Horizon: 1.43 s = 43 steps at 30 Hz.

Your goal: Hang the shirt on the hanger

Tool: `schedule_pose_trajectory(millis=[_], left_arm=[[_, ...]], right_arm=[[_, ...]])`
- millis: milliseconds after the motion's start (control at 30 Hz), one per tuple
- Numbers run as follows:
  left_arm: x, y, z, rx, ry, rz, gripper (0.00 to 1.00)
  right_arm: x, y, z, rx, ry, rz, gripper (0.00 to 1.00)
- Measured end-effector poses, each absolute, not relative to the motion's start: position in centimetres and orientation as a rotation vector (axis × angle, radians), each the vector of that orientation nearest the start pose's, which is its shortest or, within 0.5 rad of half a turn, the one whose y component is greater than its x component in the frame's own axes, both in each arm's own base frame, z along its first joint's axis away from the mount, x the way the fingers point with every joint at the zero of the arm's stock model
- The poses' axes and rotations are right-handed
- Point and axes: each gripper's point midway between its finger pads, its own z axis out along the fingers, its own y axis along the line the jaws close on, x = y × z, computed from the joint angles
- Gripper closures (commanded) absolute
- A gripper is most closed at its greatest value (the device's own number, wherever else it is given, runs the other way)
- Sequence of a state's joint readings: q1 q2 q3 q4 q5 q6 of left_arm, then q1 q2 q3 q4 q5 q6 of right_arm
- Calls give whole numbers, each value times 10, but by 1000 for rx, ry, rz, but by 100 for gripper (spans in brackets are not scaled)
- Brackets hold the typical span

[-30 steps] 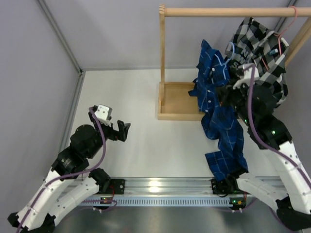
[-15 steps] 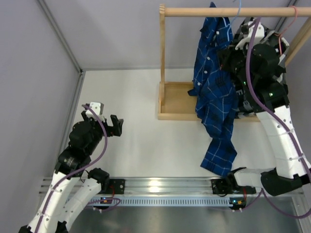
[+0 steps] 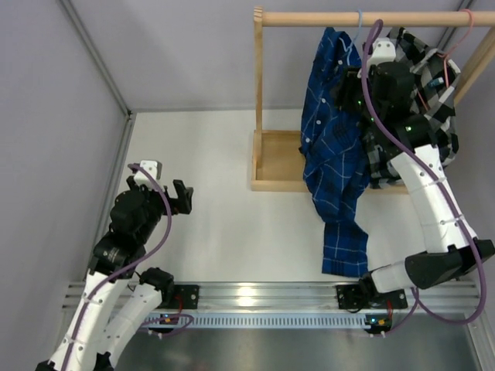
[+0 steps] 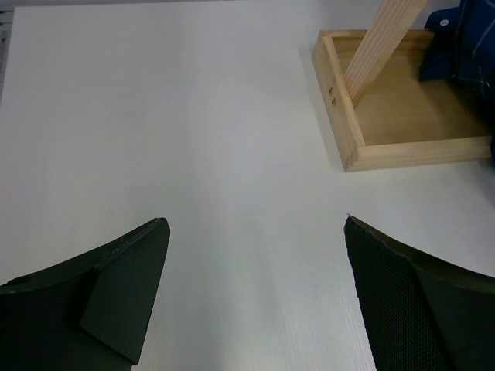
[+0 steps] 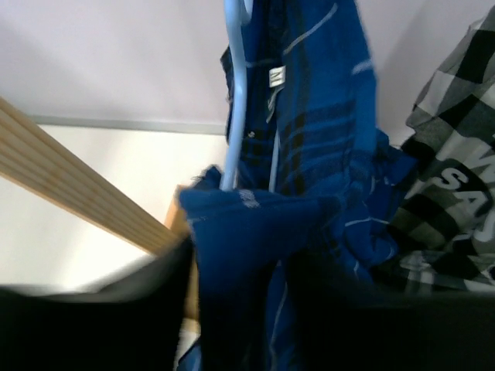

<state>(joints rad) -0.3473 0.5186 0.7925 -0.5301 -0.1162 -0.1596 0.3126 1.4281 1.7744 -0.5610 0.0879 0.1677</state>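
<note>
From above, two arms show. The left arm is folded low at the near left, its pincer [image 3: 179, 197] released above the bench [image 3: 232, 232]. The right arm stretches up to the far right, its pincer [image 3: 349, 86] against the shirt [image 3: 329, 147], which hangs below the wooden rail [image 3: 325, 18] on the hanger [image 3: 360, 22]. There are two shirts and two hangers: a checked shirt [image 3: 433, 69] on a pink hanger [image 3: 458, 37] hangs just right of it.

In the left wrist view, both fingers [image 4: 124, 286] stand wide apart over the bench, with the rack base [image 4: 348, 147] at the far right.

In the right wrist view, blue fabric bunches at the blurred fingers [image 5: 100, 317]; I cannot tell whether they are clenched or released.
</note>
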Motion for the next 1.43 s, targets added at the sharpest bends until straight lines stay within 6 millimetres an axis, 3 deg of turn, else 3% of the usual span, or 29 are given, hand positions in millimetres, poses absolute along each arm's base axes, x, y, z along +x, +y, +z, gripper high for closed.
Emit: schedule_pose_trajectory(millis=[33,200,400,567,667,833,1033,1433], left_arm=[[233,-67,264,79,1837,-246,2],[242,-46,259,-50,1858,-166,2],[250,-10,253,-255,1861,-50,2],[248,-6,247,-295,1879,-44,2],[241,-6,249,-295,1854,-62,2],[224,-8,262,-278,1780,-107,2],[222,-9,264,-270,1770,-116,2],[222,-10,260,-254,1781,-116,2]], right_arm=[[408,122,420,-60,1795,269,2],[377,114,401,-77,1824,271,1],[290,86,402,-80,1727,284,1],[212,51,395,-60,1613,234,1],[187,29,385,-21,1602,166,1],[179,14,354,-3,1687,76,1],[178,10,329,-3,1764,38,0],[179,10,318,-7,1790,30,1]])
